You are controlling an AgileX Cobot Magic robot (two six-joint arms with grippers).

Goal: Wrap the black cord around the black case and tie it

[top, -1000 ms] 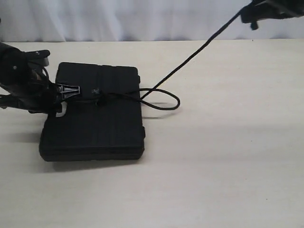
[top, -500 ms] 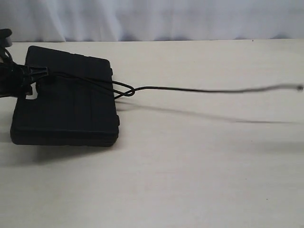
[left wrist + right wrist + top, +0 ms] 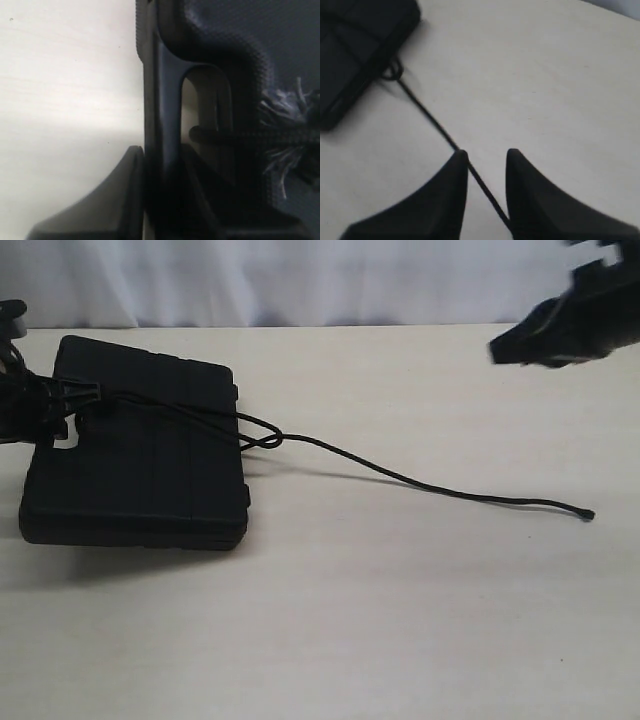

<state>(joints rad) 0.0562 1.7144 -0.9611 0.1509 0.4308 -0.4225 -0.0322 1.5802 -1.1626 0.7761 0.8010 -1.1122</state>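
The black case (image 3: 140, 480) lies flat at the table's left. My left gripper (image 3: 85, 393) is shut on its handle bar (image 3: 162, 100), one finger (image 3: 117, 200) on each side. The black cord (image 3: 420, 480) runs from the handle across the lid to a small loop (image 3: 265, 435) at the case's edge, then trails slack over the table to its tip (image 3: 588, 513). In the left wrist view the cord (image 3: 235, 136) passes through the handle cut-out beside its frayed knot (image 3: 290, 130). My right gripper (image 3: 510, 345) hovers open at the upper right; the cord (image 3: 427, 117) lies on the table beneath its fingers.
The pale table (image 3: 400, 620) stretches wide to the front and right of the case. A white backdrop (image 3: 300, 280) closes off the far edge. The case's corner (image 3: 355, 45) shows far off in the right wrist view.
The cord's free end, stretched through the air half a second ago, now lies slack on the table. My right gripper, empty, has come back into view at the upper right. The case has held still.
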